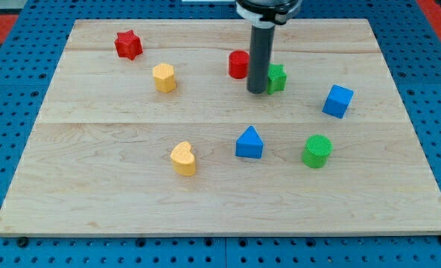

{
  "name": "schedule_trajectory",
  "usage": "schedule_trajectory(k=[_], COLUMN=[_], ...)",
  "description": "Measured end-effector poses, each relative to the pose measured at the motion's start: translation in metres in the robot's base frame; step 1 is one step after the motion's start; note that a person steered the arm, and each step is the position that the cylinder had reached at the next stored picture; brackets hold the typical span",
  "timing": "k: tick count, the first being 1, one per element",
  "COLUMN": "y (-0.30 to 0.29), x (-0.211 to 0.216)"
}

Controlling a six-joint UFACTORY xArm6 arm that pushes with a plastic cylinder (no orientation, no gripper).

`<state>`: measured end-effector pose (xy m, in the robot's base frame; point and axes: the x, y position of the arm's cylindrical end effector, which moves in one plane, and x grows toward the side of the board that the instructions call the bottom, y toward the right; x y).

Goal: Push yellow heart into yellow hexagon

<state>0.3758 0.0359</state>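
The yellow heart (182, 158) lies at the lower middle of the wooden board. The yellow hexagon (164, 77) sits above it, toward the view's upper left. My tip (256, 91) is at the upper middle, between the red cylinder (239, 65) on its left and the green star (276, 77) on its right, close to both. It is far to the right of the yellow hexagon and up and right of the yellow heart.
A red star (129, 45) sits at the top left. A blue triangle (249, 143) lies right of the heart, a green cylinder (317, 151) further right, and a blue cube (338, 101) at the right. The board's edge (220, 232) runs along the bottom.
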Motion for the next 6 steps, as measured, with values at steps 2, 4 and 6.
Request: schedule_trajectory(k=[2,4,6], y=[-0.072,-0.174,-0.235], x=[-0.035,-0.033,-0.047])
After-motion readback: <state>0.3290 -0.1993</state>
